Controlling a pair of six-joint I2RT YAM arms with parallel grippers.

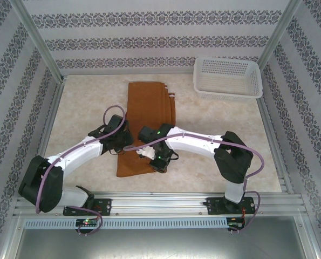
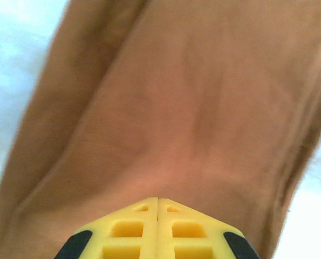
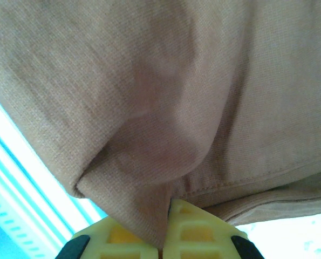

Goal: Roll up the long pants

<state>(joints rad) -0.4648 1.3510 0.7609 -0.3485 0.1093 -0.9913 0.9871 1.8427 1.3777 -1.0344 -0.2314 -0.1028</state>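
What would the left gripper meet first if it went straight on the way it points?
The long pants: the left gripper is shut above the rust-brown fabric, with nothing between its fingers, so going on would likely push into the cloth.

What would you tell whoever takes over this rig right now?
Left gripper: shut above the long pants, nothing between its tips.
Right gripper: shut on a bunched fold of the pants near a stitched edge.
Pants: folded narrow, lengthwise on the table, both grippers at the near end; white basket at far right, apart.
Done: right grip taken.
Left: no roll yet; likely roll from near end away.
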